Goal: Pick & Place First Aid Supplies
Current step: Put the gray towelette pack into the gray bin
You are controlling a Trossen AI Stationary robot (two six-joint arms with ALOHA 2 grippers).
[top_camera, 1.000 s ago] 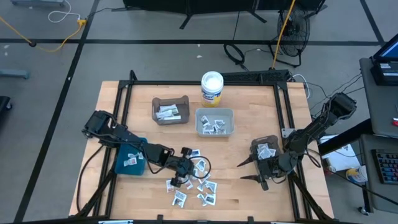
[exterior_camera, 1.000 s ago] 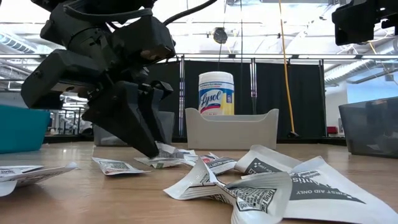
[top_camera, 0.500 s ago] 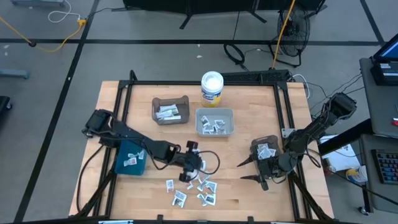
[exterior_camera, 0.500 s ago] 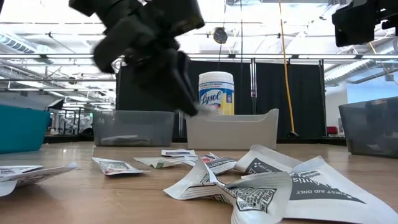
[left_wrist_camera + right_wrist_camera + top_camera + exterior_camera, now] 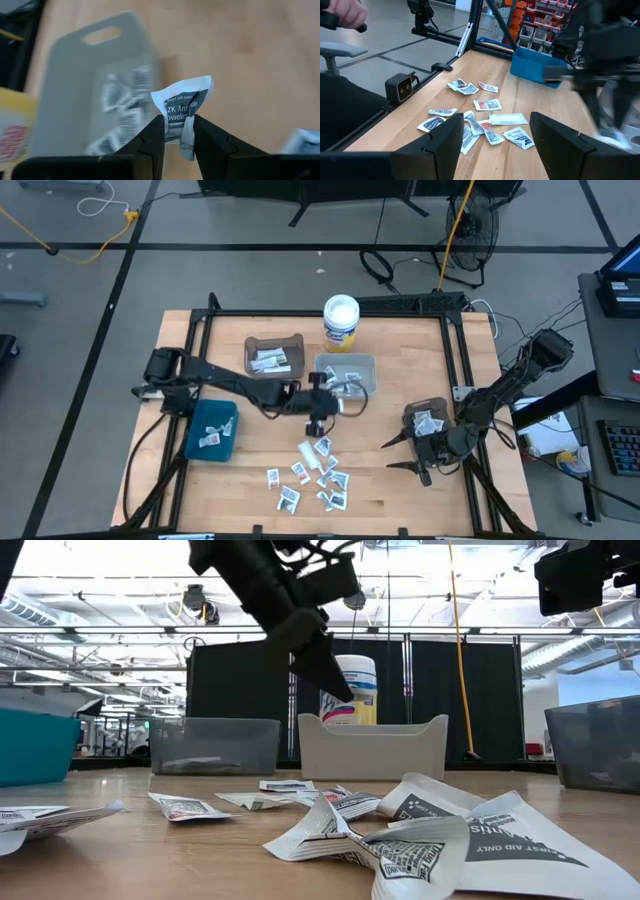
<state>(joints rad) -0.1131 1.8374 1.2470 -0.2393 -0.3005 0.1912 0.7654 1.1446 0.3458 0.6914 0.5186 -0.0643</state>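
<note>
Left gripper [image 5: 178, 131], pinching a towelette packet [image 5: 182, 107], has swung up beside the white bin [image 5: 366, 365]

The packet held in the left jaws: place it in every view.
High: towelette packet mid-table, beside the light grey bin.
Low: at the jaws' tip, above that bin.
Left wrist: centre, pinched.
Right wrist: not discernible.
Shared landmark: the light grey bin.

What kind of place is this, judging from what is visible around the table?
Probably a robotics lab or workshop: black curtains hang behind the wooden table, cables run across the grey floor, and shelves of orange parts bins stand in the background.
</note>
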